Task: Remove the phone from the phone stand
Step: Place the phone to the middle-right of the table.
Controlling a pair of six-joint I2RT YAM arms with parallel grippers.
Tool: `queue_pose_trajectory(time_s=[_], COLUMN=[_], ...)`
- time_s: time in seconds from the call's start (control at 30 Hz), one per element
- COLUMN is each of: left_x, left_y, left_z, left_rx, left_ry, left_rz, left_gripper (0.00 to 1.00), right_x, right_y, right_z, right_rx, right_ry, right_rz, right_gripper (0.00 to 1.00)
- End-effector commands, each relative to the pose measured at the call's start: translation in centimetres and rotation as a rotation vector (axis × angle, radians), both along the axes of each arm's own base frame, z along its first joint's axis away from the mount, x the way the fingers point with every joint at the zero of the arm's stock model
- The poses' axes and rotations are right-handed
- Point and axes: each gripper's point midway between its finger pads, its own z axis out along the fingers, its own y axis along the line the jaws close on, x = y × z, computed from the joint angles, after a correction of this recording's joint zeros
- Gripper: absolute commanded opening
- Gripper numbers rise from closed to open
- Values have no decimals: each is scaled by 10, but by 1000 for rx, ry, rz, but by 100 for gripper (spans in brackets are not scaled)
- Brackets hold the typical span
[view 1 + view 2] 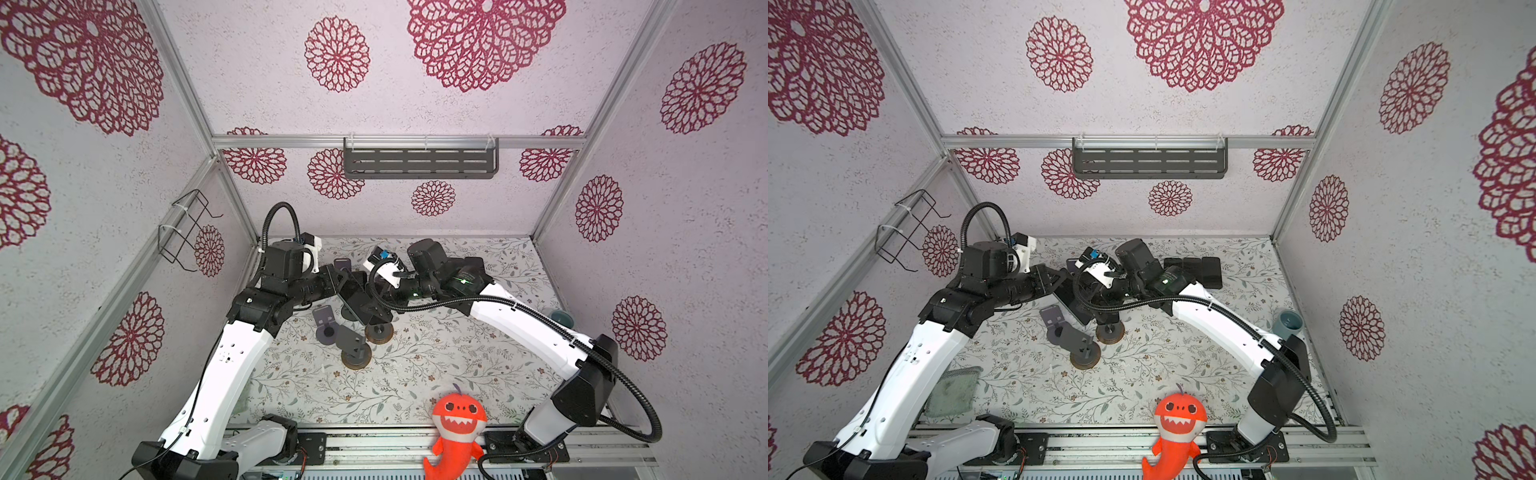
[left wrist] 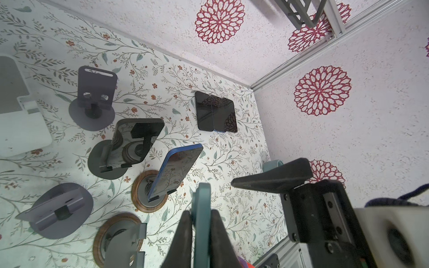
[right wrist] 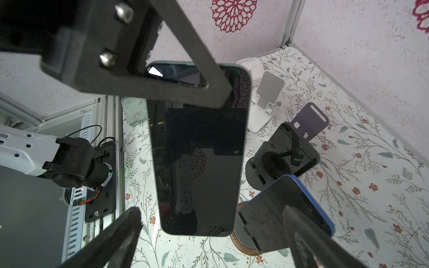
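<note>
Two grippers face one phone. The left gripper (image 2: 201,215) is clamped on the slim dark-screened phone with a teal rim (image 3: 197,162), pinching its flat faces near one short end. The phone therefore hangs in the air above the floral-print table (image 2: 232,148), clear of every stand.

In the right wrist view its long axis runs straight from that pinch toward the right gripper (image 3: 211,211). That gripper's fingers (image 3: 127,222) are spread wide and stand one on either side of the phone's free end, apart from both long edges as far as that view shows. How deep the glass sits between them I cannot tell.

The free end thus points into the right gripper's gap, so the right arm looks best placed to take it. I judge a handover would turn on closing across the phone's width, perhaps after a small advance along the axis.

Just beside, a blue-rimmed phone (image 2: 176,169) leans on a round wood-ringed stand (image 2: 135,192), near enough to be knocked.
</note>
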Motion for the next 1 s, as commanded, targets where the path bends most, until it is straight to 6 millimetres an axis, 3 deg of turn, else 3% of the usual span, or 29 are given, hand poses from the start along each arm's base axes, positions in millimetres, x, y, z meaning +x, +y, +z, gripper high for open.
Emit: queue_pose_trajectory(time_s=[0.0,0.37,0.97], left_x=[7,13,15], left_y=[-4,-4,-4], left_z=[26,26,22], left_rx=[-49,-62,-56], left_ry=[-93,-122,-125], left_rz=[-11,3,0], left_gripper=[0,0,0], right_x=[-3,11,19], right_y=[11,30,33], right_z=[18,11,17], right_rx=[57,89,118], right_ry=[-16,38,46], right_rz=[11,-52,-97], right_gripper=[99,99,79])
